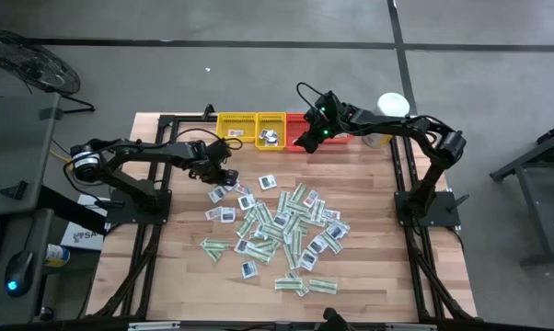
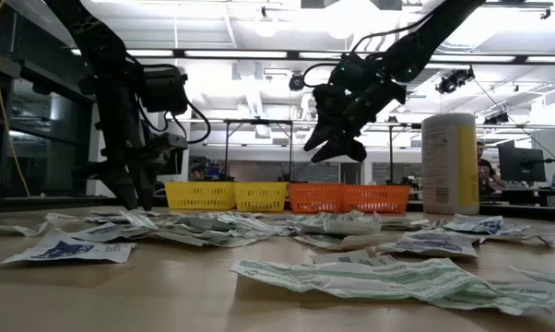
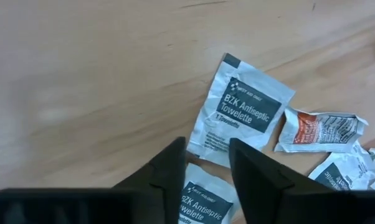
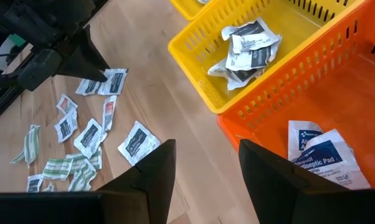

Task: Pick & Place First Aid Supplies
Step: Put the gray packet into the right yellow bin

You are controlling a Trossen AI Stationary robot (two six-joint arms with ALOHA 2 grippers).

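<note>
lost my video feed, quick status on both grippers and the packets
Left gripper low over an antiseptic towelette packet, jaws apart. Right gripper open, empty, above the orange tray. Packet pile remains on table. Nothing in the way.

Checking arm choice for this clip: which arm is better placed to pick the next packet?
Probably the left. The left gripper is down at the table over a BZK antiseptic towelette packet, while the right gripper hangs open above the orange tray.

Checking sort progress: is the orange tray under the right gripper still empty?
No, the orange tray already holds white-and-blue packets in the right wrist view.
</note>
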